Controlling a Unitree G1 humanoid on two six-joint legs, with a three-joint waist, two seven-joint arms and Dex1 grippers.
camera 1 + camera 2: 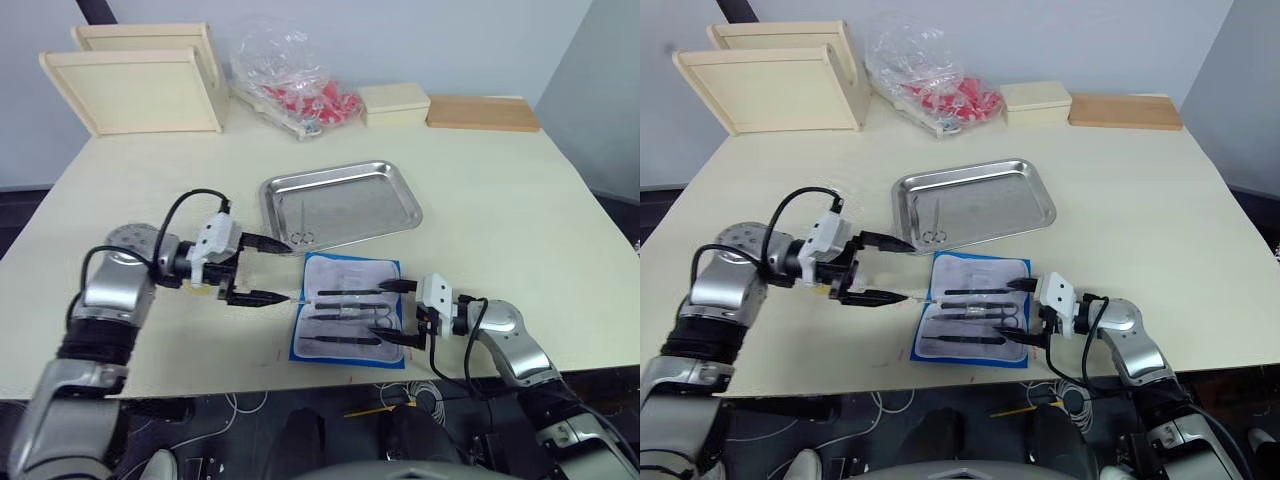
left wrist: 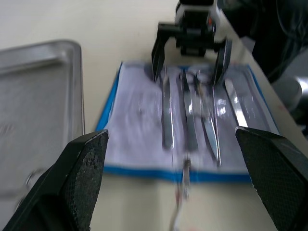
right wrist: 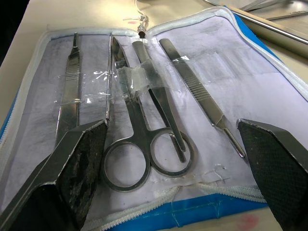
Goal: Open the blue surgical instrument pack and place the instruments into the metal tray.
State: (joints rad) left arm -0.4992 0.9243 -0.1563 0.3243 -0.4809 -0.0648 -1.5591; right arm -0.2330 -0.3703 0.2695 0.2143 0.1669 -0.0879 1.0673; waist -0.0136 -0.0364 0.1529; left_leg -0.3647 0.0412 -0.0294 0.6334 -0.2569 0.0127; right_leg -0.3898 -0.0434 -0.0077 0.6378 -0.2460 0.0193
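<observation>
Surface (image 1: 520, 210): pale cream top. Far left corner: two pale wooden trays (image 1: 140, 85), one behind the other. Far edge, middle: crinkled clear bag of red items (image 1: 290, 75); beside it a small cream box (image 1: 393, 103), then a flat wooden board (image 1: 482, 112). Centre: metal tray (image 1: 385, 180). Near edge: blue surgical instrument pack (image 1: 345, 310), lying open, lining up.

**Counts on the table**

Five slim silvery steel instruments (image 3: 144, 96) are counted in one open flat blue pouch with pale lining (image 1: 348, 320); a sixth is seen in one shallow stainless-steel tray (image 1: 395, 180) at 12 o'clock from it. Two pale wooden trays (image 1: 140, 85), one crinkled clear bag of red items (image 1: 295, 75) and two blocks (image 1: 395, 103) are counted.
</observation>
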